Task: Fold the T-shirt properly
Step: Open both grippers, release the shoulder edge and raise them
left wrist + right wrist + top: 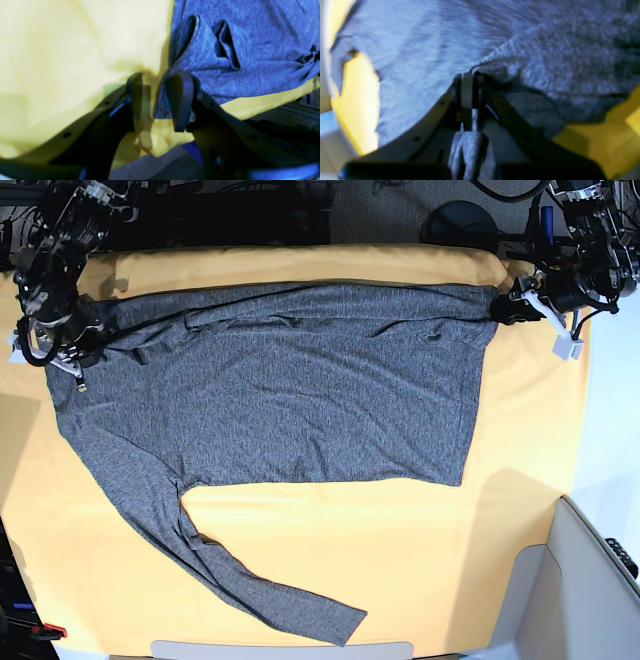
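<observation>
Base view showed the T-shirt (280, 390) spread flat on the yellow-orange table cloth (520, 510), its body running across the middle of the surface. One long sleeve (260, 590) trailed diagonally toward the near edge, ending close to the front border of the cloth. The upper edge of the shirt lay as a fairly straight line between the two arms.

The right gripper (62, 352), at that view's left, sat at the shirt's corner there. In the right wrist view, the right gripper (468, 82) had its jaws pressed together on a pinch of grey fabric; a gathered fold of the T-shirt (525, 50) passed between the fingers and hung bunched below them. The rest of the fabric spread away from the grip, with the table cloth (607, 140) visible at both sides.

The left gripper (512, 302), at the base view's right, sat at the opposite upper corner of the shirt. In the left wrist view, the left gripper (156, 100) stood partly open, with a narrow gap between the fingers. One finger (181, 100) rested over the corner of the T-shirt (250, 45); the other finger (135, 100) lay over bare table cloth (75, 62). The shirt's corner hem reached into the gap. The fabric was not clamped. Small raised folds lay in the fabric just beyond the fingers.
</observation>
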You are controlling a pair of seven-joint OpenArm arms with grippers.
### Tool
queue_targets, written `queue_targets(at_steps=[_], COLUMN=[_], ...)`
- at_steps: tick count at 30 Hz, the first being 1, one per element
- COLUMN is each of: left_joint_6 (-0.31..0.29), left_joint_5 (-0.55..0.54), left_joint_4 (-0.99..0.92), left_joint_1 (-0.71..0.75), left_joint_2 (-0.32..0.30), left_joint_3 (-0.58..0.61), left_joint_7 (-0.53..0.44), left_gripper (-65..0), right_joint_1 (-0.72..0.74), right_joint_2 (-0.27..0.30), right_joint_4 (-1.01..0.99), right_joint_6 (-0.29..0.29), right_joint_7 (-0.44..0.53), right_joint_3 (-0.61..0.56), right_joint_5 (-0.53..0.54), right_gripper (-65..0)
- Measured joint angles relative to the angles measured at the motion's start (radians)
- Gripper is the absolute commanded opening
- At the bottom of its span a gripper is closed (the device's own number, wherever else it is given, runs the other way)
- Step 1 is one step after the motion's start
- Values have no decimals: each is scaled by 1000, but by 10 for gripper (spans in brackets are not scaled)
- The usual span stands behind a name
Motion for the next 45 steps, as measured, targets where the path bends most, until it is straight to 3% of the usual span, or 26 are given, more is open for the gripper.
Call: queue_targets(at_steps=[8,17,26,36,39,45], left_joint_6=[0,0,0,0,0,0], left_joint_5=[0,0,0,7,5,5], left_joint_4=[0,0,0,0,0,0], left_joint_1=[0,-1,0,0,-1,-1], left_joint_2=[0,0,2,5,5,5], left_joint_3=[0,0,-5,-5,-5,-5], left_joint_7=[1,1,-16,-36,-36,-36], left_gripper=[-436,-436,-436,-436,-436,-436], right_joint_1=[87,86,40,36,37,39], right_joint_2=[1,1,-24,-21,-22,-22], right_joint_4=[-149,-148,-63,-49,-49,-50], right_joint_6=[9,9,5,5,5,5], right_joint_7=[10,10,29,29,29,27], right_joint_3=[1,5,105,103,100,100], right_joint_5=[10,11,10,10,10,10], right_gripper=[-650,-650,-650,-650,-581,-356])
